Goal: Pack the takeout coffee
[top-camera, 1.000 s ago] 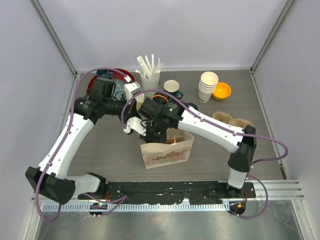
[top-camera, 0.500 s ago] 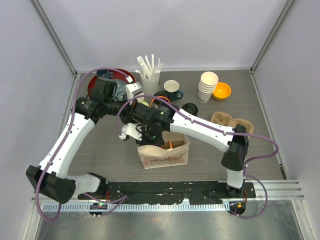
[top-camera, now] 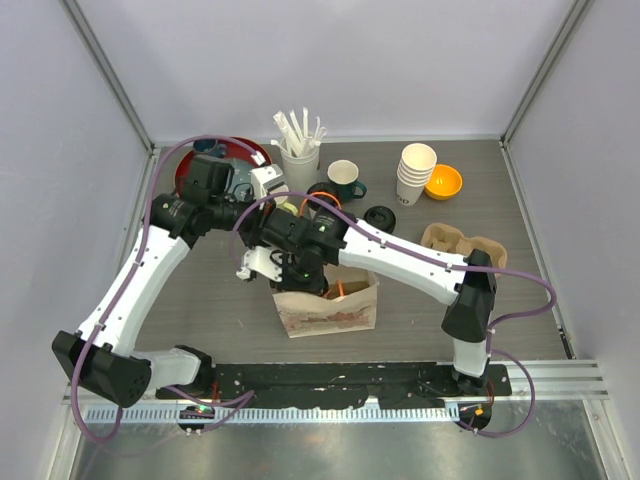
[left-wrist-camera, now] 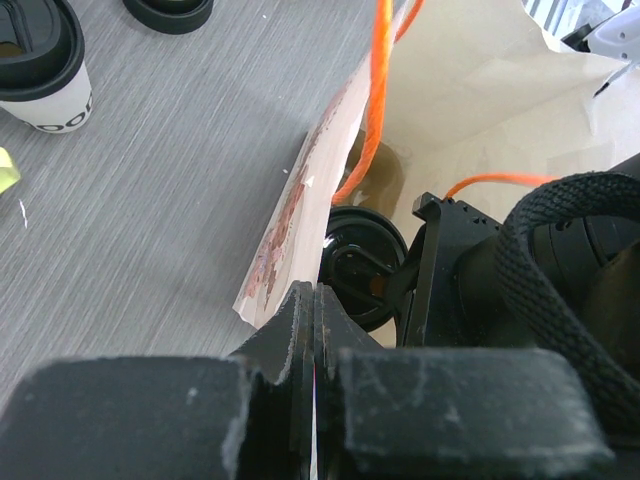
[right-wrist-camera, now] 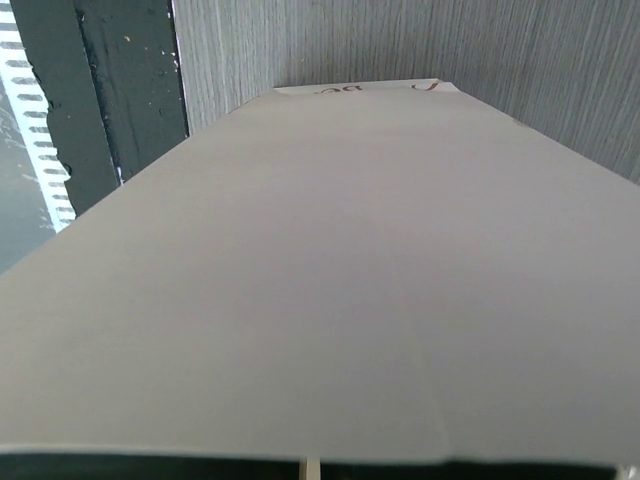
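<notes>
A brown paper bag [top-camera: 330, 308] with an orange cord handle stands open in the middle of the table. My left gripper [left-wrist-camera: 314, 296] is shut on the bag's rim [left-wrist-camera: 290, 215]; a thin strip of paper shows between its fingers. My right gripper [top-camera: 283, 268] is at the bag's left rim. The bag's wall [right-wrist-camera: 330, 280] fills the right wrist view and hides the fingers. One takeout coffee cup [top-camera: 322, 192] with a black lid stands behind the bag and shows in the left wrist view [left-wrist-camera: 40, 70]. A flat round black lid [top-camera: 378, 215] lies beside it. A second cup's black lid shows inside the bag.
At the back stand a red plate [top-camera: 238, 152], a cup of wrapped straws [top-camera: 298, 150], a green mug [top-camera: 345, 178], a stack of lidless paper cups [top-camera: 415, 172] and an orange bowl [top-camera: 444, 181]. A cardboard cup carrier [top-camera: 465, 240] lies at the right.
The right arm and the bag have shifted slightly left. The left arm has barely moved.
</notes>
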### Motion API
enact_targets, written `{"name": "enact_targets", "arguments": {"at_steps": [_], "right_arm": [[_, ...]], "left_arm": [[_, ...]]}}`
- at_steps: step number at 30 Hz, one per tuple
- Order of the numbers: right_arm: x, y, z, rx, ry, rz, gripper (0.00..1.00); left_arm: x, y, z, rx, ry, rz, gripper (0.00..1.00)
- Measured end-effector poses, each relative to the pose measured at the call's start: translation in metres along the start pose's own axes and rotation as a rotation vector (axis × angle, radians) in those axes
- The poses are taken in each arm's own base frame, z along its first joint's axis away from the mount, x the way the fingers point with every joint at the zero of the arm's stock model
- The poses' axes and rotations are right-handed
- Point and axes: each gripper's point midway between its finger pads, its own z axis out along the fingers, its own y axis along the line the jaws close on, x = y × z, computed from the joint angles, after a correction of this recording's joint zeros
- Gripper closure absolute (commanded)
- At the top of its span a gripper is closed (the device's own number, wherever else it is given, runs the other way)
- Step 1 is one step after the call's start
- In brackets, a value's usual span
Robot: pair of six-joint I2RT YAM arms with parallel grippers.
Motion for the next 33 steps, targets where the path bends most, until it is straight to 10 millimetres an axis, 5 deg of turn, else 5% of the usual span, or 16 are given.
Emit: {"name": "enact_targets", "arguments": {"at_steps": [7,16,28,30,33], "right_arm": [[-0.004,-0.004,0.003,0.032,-0.012,0.011,0.66],[-0.004,-0.007,-0.016,0.092,-0.061,0.021,0.46],[-0.007,-0.012,-0.032,0.185,-0.15,0.015,0.33],[-0.004,-0.015,-0.048,0.224,-0.181,0.034,0.32],[-0.016,-0.025,-0.097,0.322,-0.338,0.051,0.32]], "left_arm": [[0.0,0.003,0.0,-0.014,0.0,0.005,1.0],[-0.003,0.003,-0.002,-0.028,-0.009,0.014,1.0],[-0.028,-0.008,-0.009,-0.021,-0.062,0.09,1.0],[-0.02,-0.006,-0.011,-0.031,-0.036,0.07,1.0],[-0.004,0.0,-0.01,-0.051,0.023,0.031,1.0]]}}
